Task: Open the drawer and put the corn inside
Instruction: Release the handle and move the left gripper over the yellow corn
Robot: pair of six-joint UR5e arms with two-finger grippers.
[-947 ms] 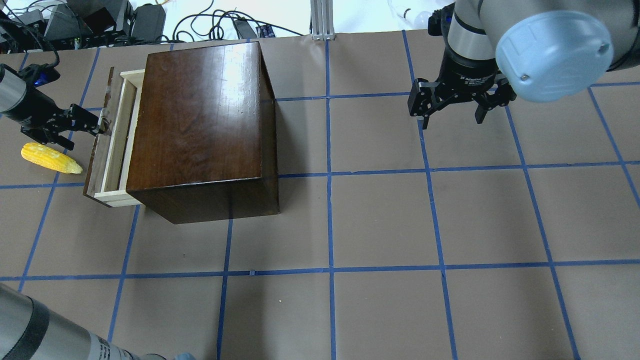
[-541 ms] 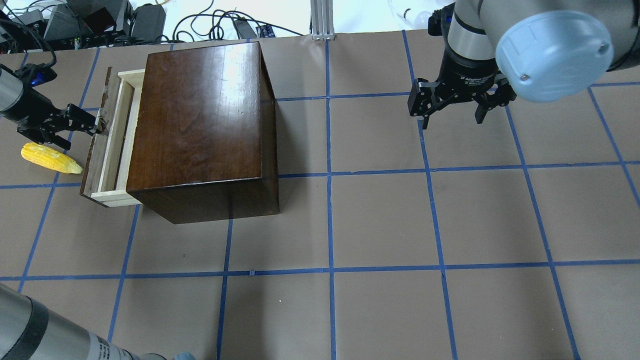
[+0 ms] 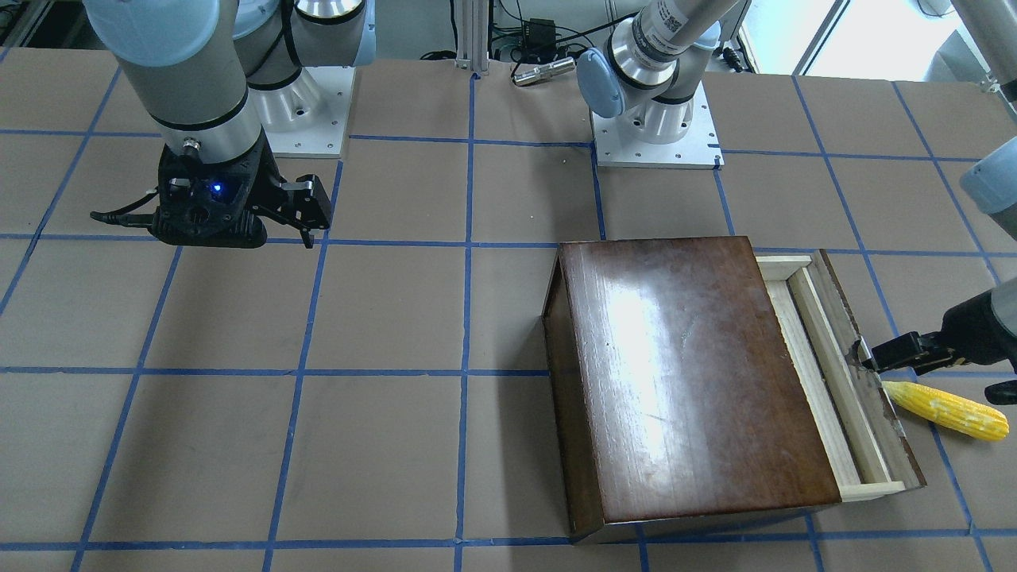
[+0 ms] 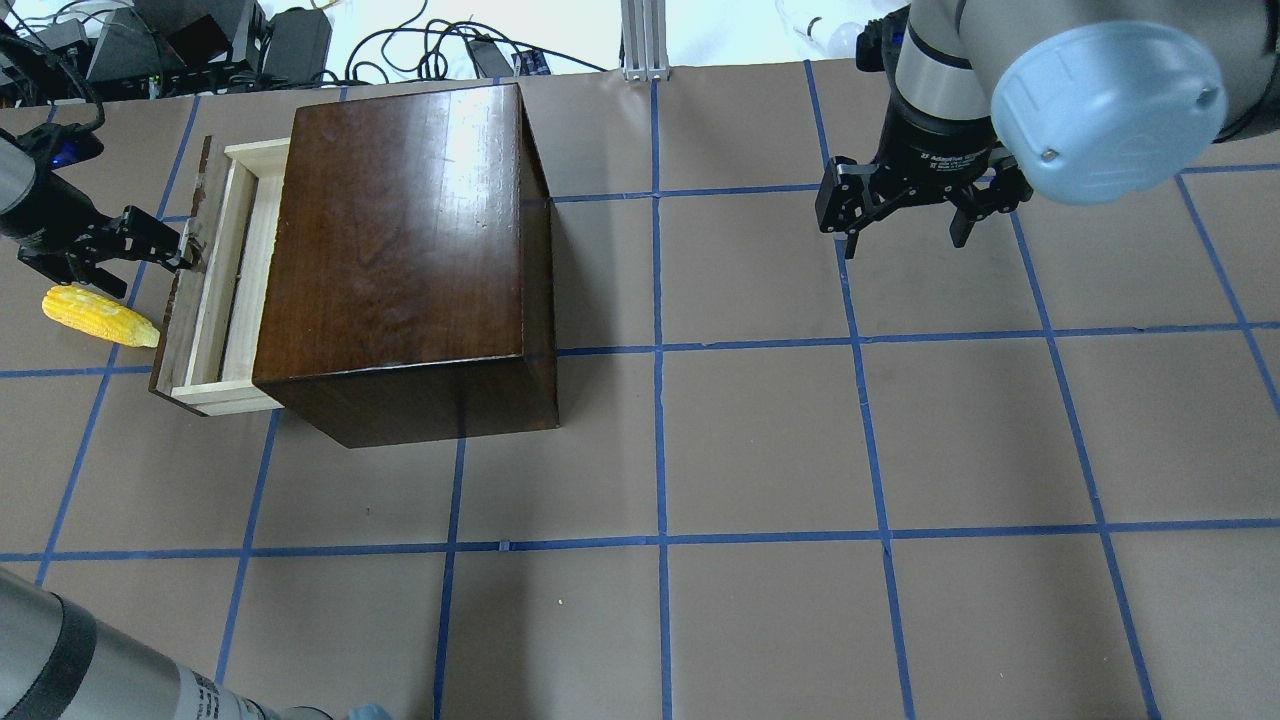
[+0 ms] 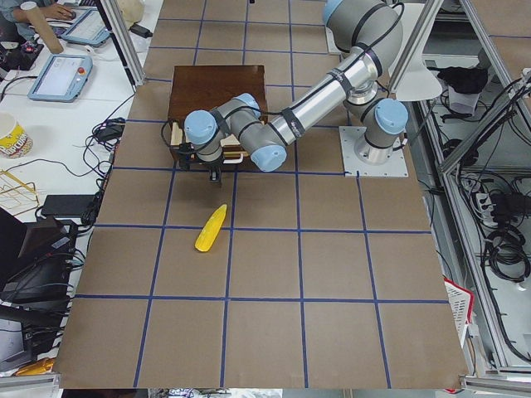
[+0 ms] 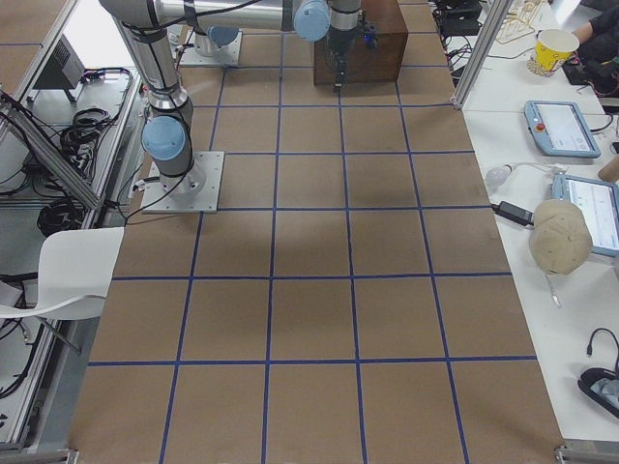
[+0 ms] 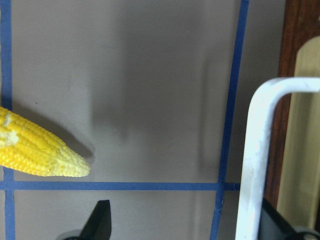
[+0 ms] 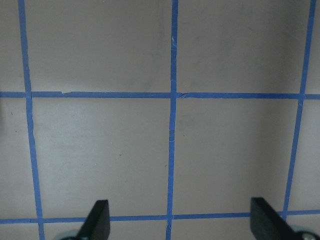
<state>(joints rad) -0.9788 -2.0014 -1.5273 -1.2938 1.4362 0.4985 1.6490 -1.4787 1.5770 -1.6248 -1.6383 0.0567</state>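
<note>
The dark brown box (image 4: 400, 230) stands at the table's left. Its drawer (image 4: 215, 300), a pale wood tray with a worn dark front panel (image 3: 866, 389), is pulled partly out to the left. My left gripper (image 4: 150, 262) is open. One finger is hooked at the white handle (image 7: 252, 150) on the front panel. The yellow corn (image 4: 100, 316) lies on the table just left of the drawer front, below the left gripper, and it shows in the left wrist view (image 7: 35, 152). My right gripper (image 4: 905, 240) is open and empty over the table at the far right.
Brown paper with blue tape grid lines (image 4: 660, 450) covers the table. Cables and power bricks (image 4: 200, 40) lie beyond the far edge. The corn's tip (image 3: 894, 389) is close to the drawer front.
My left gripper has moved left and drawn the drawer further out of the box. The corn has stayed where it was. The right arm has not moved.
</note>
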